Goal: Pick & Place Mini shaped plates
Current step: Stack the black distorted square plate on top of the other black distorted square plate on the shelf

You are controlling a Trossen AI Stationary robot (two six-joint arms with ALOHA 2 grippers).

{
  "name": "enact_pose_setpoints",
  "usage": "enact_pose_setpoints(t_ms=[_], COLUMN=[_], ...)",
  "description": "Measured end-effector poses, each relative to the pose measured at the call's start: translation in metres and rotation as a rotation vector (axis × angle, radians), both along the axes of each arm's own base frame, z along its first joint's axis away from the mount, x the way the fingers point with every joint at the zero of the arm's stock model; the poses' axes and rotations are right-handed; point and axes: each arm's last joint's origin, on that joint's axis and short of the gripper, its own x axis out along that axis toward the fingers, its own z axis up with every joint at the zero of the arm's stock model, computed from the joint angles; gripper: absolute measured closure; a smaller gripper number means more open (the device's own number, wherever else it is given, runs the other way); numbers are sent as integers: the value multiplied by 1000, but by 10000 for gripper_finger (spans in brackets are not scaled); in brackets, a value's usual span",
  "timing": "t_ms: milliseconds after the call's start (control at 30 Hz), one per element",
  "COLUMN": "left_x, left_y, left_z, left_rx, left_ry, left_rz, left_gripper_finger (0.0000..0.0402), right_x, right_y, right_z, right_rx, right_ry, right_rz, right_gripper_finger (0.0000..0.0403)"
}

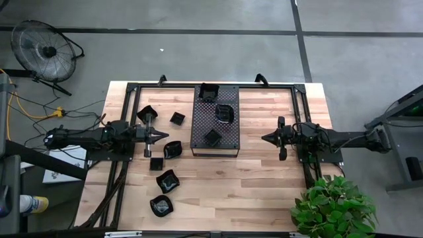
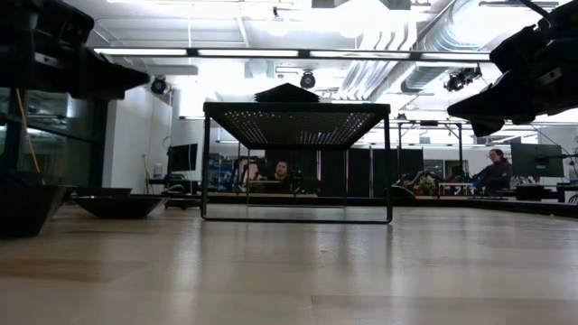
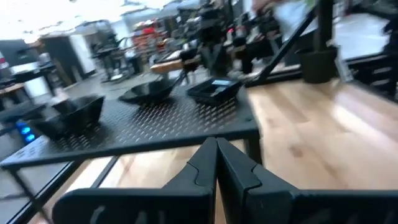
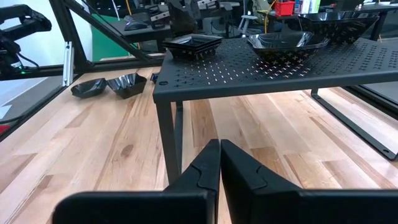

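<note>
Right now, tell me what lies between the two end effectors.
In the high view, the perforated tray stands between the left end effector and the right end effector, carrying three mini plates; bare wood flanks it.

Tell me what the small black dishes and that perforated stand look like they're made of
Mini shaped plates: glossy black, with bright reflections, likely glazed ceramic or hard plastic. Perforated tray: matte black, apparently powder-coated sheet metal, with regular punched holes and thin legs. Table: light wood planks, visible grain.

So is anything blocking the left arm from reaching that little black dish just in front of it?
Nothing visible does. The left end effector, shut and empty, points level, well higher than the rounded mini plate lying on the bare wooden table. The perforated tray stands beyond, not between.
</note>
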Motion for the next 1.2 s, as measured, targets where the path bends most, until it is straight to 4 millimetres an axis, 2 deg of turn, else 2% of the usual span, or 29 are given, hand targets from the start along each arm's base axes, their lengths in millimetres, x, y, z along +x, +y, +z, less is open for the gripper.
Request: enact_pose_setpoints(t_ms=[400,600,733,900,1033,1200], left_x=[0,-1,-2,-7,-7,-1], left_y=[-2,4,8,13,15,16], left_z=[-1,-1,1,14,31,59], left_rx=[37,78,100,144,186,208], left_ry=[9,22,48,147,201,322], left_rz=[-60,155,275,452,534,576], left_gripper_finger=[400,399,377,324,286,271], right_x=[0,0,0,0,0,0], right_y=[0,0,0,0,0,0], right_z=[0,0,0,0,0,0], right_rx=[0,0,0,0,0,0], right_ry=[0,0,0,0,0,0], right_rz=[0,0,0,0,0,0], right_gripper_finger=[396,395,393,397,397,395])
